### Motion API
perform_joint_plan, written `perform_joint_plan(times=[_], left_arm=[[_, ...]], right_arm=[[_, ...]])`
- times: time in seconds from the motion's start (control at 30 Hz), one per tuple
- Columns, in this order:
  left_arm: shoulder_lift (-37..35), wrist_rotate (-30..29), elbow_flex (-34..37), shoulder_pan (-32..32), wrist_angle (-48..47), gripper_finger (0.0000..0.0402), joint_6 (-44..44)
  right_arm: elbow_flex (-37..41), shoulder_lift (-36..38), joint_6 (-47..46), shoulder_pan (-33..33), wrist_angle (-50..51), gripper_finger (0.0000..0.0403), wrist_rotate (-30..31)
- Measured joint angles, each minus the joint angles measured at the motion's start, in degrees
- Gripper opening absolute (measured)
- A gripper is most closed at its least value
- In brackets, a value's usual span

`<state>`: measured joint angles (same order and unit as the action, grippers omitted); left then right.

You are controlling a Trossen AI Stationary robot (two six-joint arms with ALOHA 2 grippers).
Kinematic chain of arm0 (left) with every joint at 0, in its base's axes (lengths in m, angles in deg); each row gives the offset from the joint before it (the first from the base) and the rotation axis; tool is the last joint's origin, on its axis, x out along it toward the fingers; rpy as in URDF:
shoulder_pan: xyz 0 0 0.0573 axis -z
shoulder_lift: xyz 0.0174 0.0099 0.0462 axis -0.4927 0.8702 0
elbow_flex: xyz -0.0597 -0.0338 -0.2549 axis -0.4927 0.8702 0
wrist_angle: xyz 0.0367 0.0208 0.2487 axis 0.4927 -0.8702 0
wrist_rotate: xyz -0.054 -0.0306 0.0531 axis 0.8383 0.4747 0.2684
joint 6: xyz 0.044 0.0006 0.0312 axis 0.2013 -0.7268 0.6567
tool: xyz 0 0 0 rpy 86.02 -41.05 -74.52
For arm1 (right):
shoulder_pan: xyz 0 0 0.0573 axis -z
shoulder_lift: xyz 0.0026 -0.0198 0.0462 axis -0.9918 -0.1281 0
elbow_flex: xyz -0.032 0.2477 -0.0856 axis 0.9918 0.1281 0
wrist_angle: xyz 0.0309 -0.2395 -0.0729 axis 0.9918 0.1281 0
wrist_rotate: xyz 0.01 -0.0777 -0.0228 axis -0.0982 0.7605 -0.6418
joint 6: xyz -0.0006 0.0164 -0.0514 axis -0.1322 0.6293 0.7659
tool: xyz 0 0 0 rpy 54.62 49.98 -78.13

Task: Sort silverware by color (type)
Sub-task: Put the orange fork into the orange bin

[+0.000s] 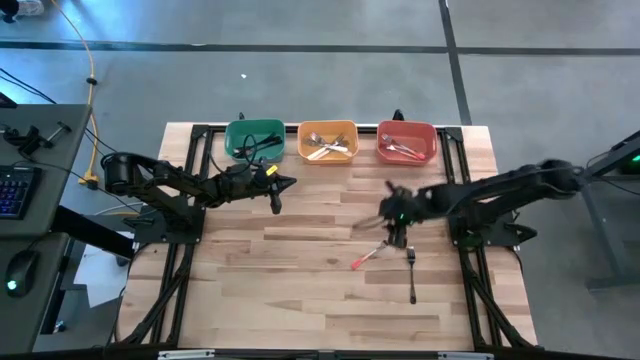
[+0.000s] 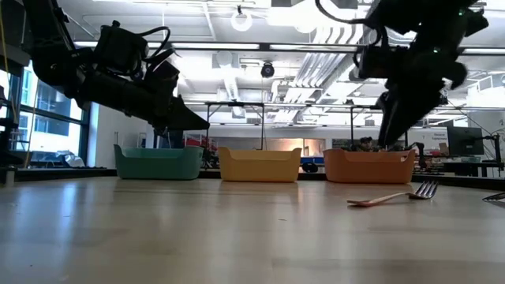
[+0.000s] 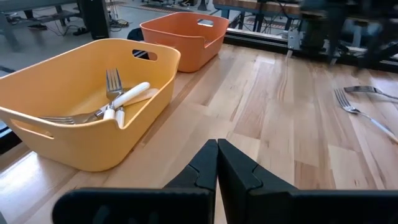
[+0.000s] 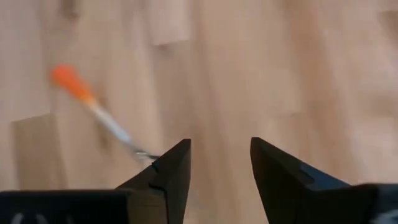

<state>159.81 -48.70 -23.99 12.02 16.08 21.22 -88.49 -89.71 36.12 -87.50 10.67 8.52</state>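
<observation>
Pretty evenly lit from above, no harsh shadows on the counter (image 1: 300,280) in the high view. Bright ceiling lights (image 2: 241,20) blowing out a bit in the low view, arms going near-silhouette against them. Heavy motion blur in the right wrist view, red-handled fork (image 4: 93,106) smeared into a streak. Left wrist view sharp up close on the yellow bin (image 3: 81,143), soft and blurry farther back.

Left gripper (image 1: 277,196) jaws closed mid-table; right gripper (image 1: 396,222) jaws apart, seemingly empty.
</observation>
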Motion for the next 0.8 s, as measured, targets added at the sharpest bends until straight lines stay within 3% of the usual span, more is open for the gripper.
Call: perform_joint_plan(times=[0.27,0.4,0.67,0.8], left_arm=[[0.0,0.0,0.0,0.0,-0.7,0.0,0.7],[0.0,0.0,0.0,0.0,-1.6,0.0,0.8],[0.0,0.0,0.0,0.0,-2.5,0.0,0.8],[0.0,0.0,0.0,0.0,-2.6,0.0,0.8]], right_arm=[[-11.0,-15.1,0.7,-9.8,1.4,0.013,-0.2],[-15.8,-21.1,2.1,-10.3,8.6,0.0125,-0.7],[-17.3,-29.8,6.2,-10.2,8.8,0.0123,-5.9],[-17.6,-32.3,7.6,-10.0,9.7,0.0103,-7.1]])
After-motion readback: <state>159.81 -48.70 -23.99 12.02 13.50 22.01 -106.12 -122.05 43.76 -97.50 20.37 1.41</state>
